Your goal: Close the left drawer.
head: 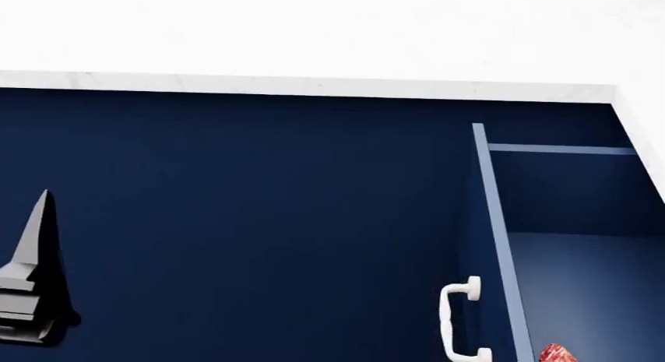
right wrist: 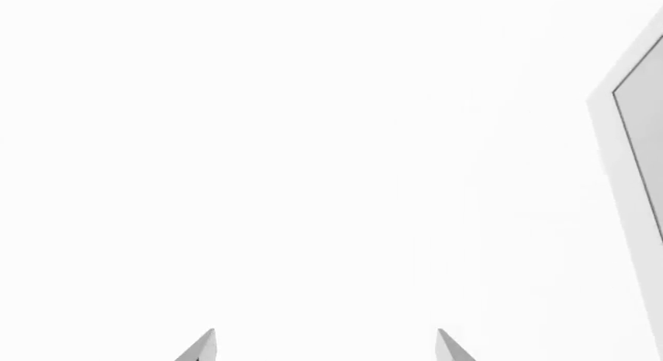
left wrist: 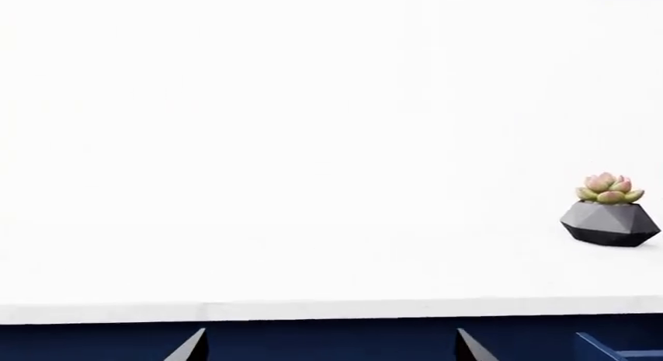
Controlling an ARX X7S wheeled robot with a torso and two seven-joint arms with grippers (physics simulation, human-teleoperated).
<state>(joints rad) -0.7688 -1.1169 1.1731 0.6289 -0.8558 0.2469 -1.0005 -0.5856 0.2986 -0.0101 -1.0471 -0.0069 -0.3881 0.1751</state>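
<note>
The left drawer (head: 566, 261) stands pulled out at the right of the head view. Its navy front carries a white curved handle (head: 460, 319), and its slate-blue walls and floor show. A corner of the drawer (left wrist: 606, 349) also shows in the left wrist view. My left gripper (left wrist: 329, 347) is open with nothing between its fingertips, facing the navy cabinet front (left wrist: 331, 338) just under the counter edge. One of its fingers (head: 33, 261) shows at the head view's left, well apart from the drawer. My right gripper (right wrist: 324, 347) is open and empty, facing a white surface.
A white countertop (head: 311, 35) runs above the navy cabinet front (head: 239, 222). A succulent in a dark faceted pot (left wrist: 611, 217) stands on the counter. A red object (head: 556, 353) lies inside the drawer. A white framed panel (right wrist: 626, 144) is at the edge of the right wrist view.
</note>
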